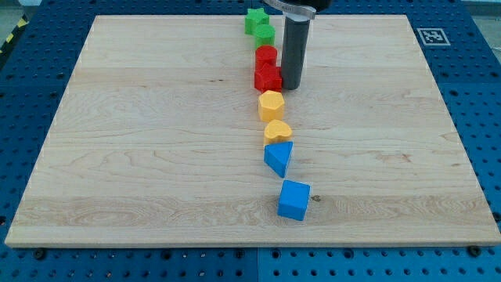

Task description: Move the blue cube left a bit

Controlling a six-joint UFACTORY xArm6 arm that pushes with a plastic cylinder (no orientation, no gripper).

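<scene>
The blue cube [293,200] lies on the wooden board [141,141] near the view's bottom, a little right of centre. My tip [291,85] stands far above it in the view, just right of the red star-shaped block [268,78], touching or nearly touching it. The rod rises from there to the view's top edge. The tip is several block widths away from the blue cube.
A column of blocks runs down the middle: a green star [254,19], a green cylinder [264,34], a red cylinder [266,56], a red star, a yellow hexagon [271,104], a yellow heart [277,131], a blue triangle [279,157]. A marker tag [433,36] sits at the board's top right.
</scene>
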